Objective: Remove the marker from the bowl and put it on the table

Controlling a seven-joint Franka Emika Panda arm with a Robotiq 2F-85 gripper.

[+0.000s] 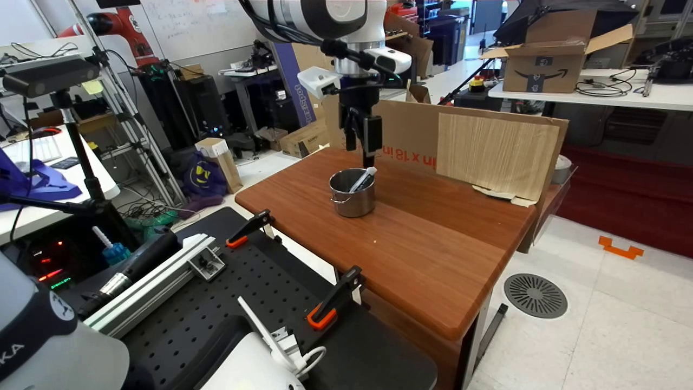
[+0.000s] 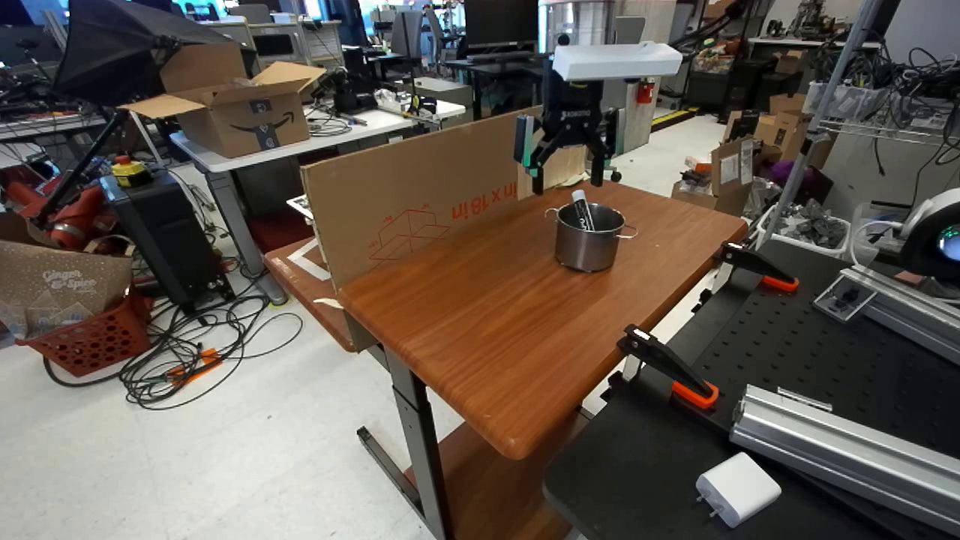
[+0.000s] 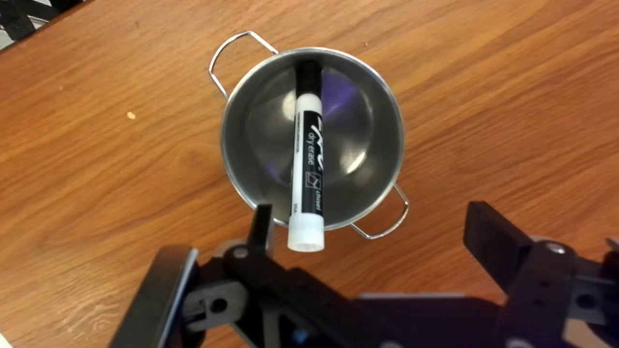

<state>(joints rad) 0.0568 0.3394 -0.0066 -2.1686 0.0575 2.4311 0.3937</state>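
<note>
The marker [image 3: 307,159] is white with a black label and a black cap end. It leans inside the grey metal bowl [image 3: 384,140], cap end down, its white end resting over the rim. The marker also shows in both exterior views [image 1: 363,180] [image 2: 583,211]. The bowl, with two wire handles, stands upright on the reddish-brown table [image 1: 422,249], as seen in both exterior views [image 1: 354,203] [image 2: 587,251]. My gripper [image 3: 370,210] is open and empty above the bowl [image 2: 568,184]. In the wrist view, the marker's white end lies just right of the left finger.
A cardboard panel [image 1: 406,130] stands along the table's far edge. Black clamps with orange pads [image 1: 338,298] [image 2: 671,367] grip the edge of the black perforated bench [image 1: 260,287]. A white plug adapter [image 2: 739,487] lies on the bench.
</note>
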